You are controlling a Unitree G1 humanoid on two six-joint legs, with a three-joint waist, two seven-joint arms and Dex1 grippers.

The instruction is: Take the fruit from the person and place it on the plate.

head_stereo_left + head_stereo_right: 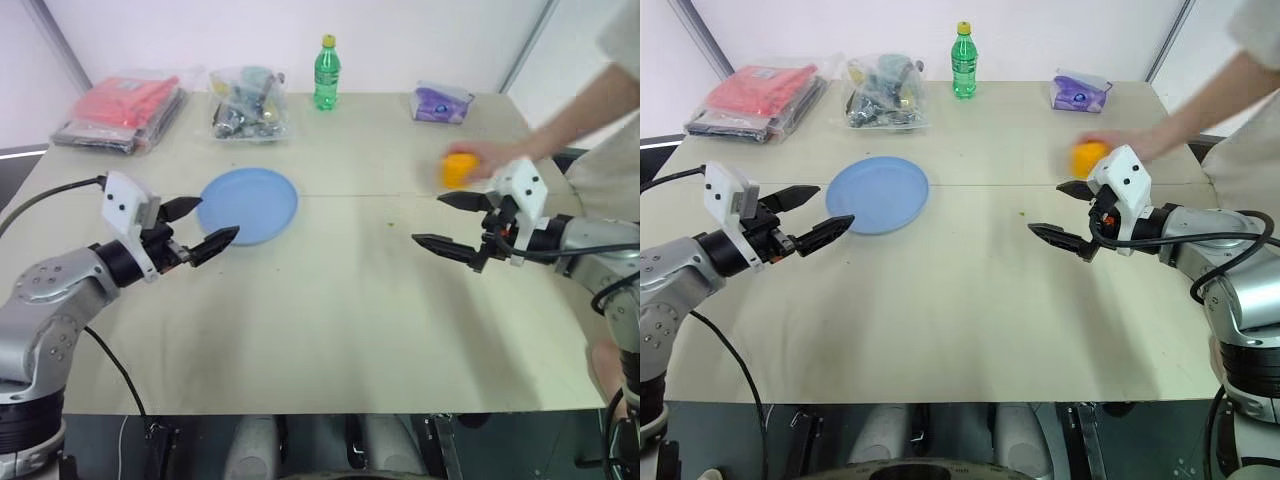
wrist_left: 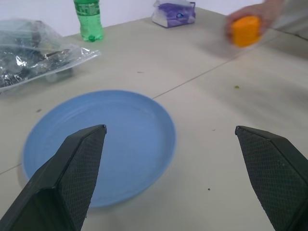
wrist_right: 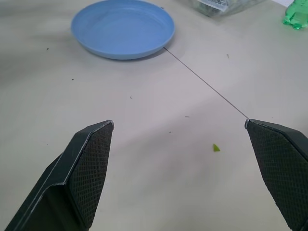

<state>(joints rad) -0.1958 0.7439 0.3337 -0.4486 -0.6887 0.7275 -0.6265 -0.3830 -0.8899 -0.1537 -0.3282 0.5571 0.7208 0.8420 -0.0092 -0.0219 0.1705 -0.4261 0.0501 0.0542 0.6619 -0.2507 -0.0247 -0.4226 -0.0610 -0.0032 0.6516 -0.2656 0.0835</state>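
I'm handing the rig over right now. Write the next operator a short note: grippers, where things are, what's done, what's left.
Left gripper: open, empty, beside the plate.
Right gripper: open, empty, just short of the fruit.
Fruit: in the person's hand, low over the table's right side, not yet handed over.
Plate: empty, left of centre.
Done: nothing yet.
Left: take the fruit, probably with the right gripper, carry it across and set it on the plate.

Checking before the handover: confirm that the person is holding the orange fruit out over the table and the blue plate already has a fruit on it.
Wrong on the plate: the left wrist view shows the blue plate bare. The person's hand does hold the orange fruit over the table.
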